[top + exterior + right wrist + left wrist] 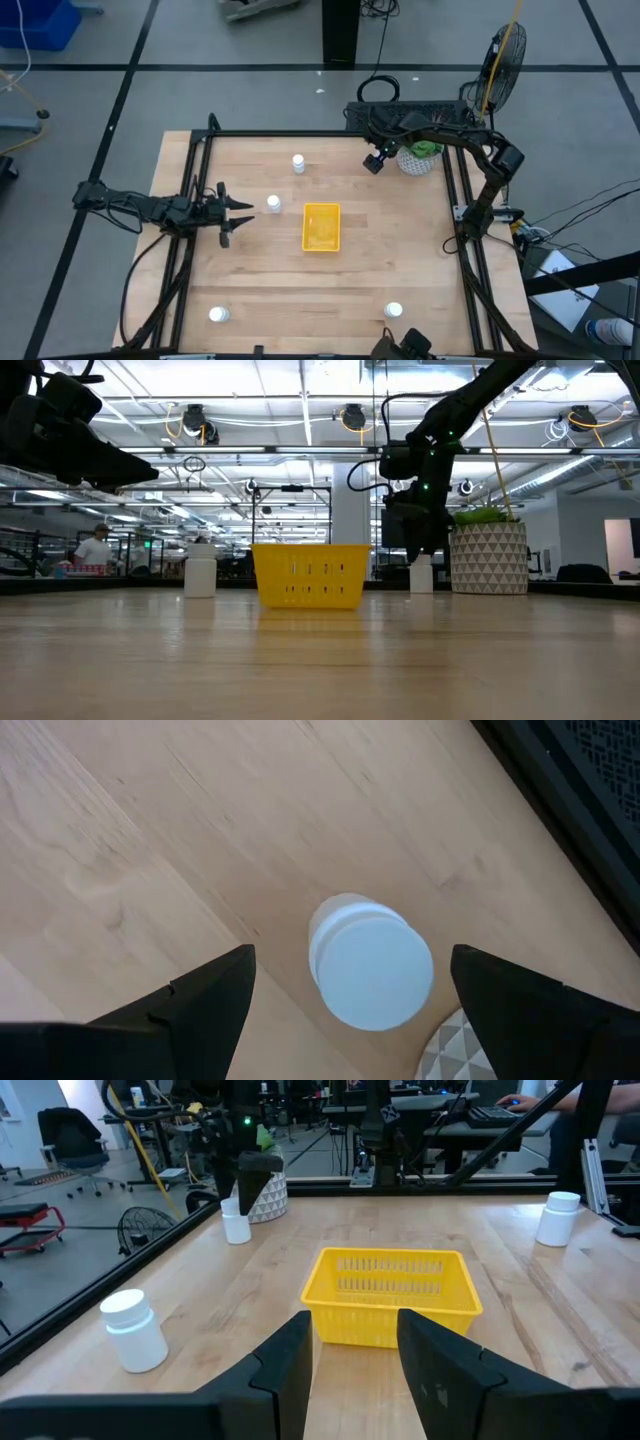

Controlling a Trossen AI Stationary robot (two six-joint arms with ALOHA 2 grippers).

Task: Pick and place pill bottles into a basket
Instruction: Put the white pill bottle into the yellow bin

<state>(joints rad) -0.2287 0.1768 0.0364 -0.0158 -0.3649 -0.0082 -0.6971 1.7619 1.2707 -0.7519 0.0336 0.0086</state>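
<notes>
The table (300,290) is a wide wooden top with the two dark arms reaching in from either side. Near its middle sits the yellow basket (321,227), and from above it looks to have nothing in it, so I'd say the job is at its very start: no bottle has gone in yet.

Off at the back on the right stands a white pot with a green plant (418,157), and the right hand (374,162) hangs just beside it. That hand is the one at work. Its fingers stand wide apart and hold nothing. Looking down past them, a pill bottle (370,960) stands upright on the wood directly below, its white cap lying between the two fingers with clear wood on either side, and the edge of the patterned pot close by. I'd judge this to be the reach for the first pick. What it calls for next is a straight drop until the fingers flank the bottle, then a close, taking care not to clip the pot.

The left hand (232,208) waits low over the left side of the table, fingers partly open around nothing, pointing toward the basket.

Other bottles stand apart: one just beyond the left hand (273,204), one toward the back (298,163), and two near the front edge (218,315) (393,312).
</notes>
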